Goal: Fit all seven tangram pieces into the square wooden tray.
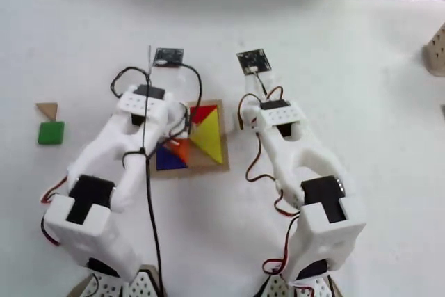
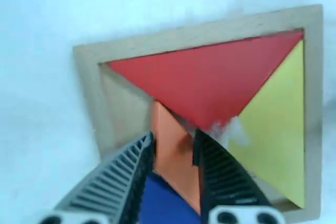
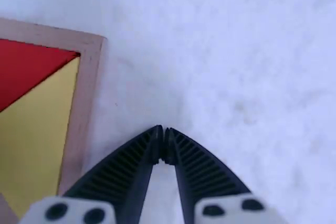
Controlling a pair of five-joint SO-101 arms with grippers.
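Wooden tray (image 1: 206, 169) sits mid-frame in the high view, with red triangle (image 2: 210, 77), yellow (image 2: 278, 129) and blue (image 2: 157, 205) pieces already in. The left gripper (image 2: 173, 136) is clamped on the orange piece (image 2: 176, 171), seating it against the red. The right gripper (image 3: 164, 132) is pinched closed, empty, beside the rim. Next, I reckon: let go, then fetch the green square (image 1: 51, 132) and tan triangle (image 1: 47, 110) from far left.

Illumination is bright and even in all three views. The white table (image 1: 361, 67) looks matte and evenly lit in the high view. Shadows beside the left arm (image 1: 104, 165) and right arm (image 1: 306, 172) are faint and diffuse. A pale patch where the red piece (image 2: 210, 77) meets the yellow piece (image 2: 278, 140), just beside the orange piece (image 2: 174, 163), may be glare.
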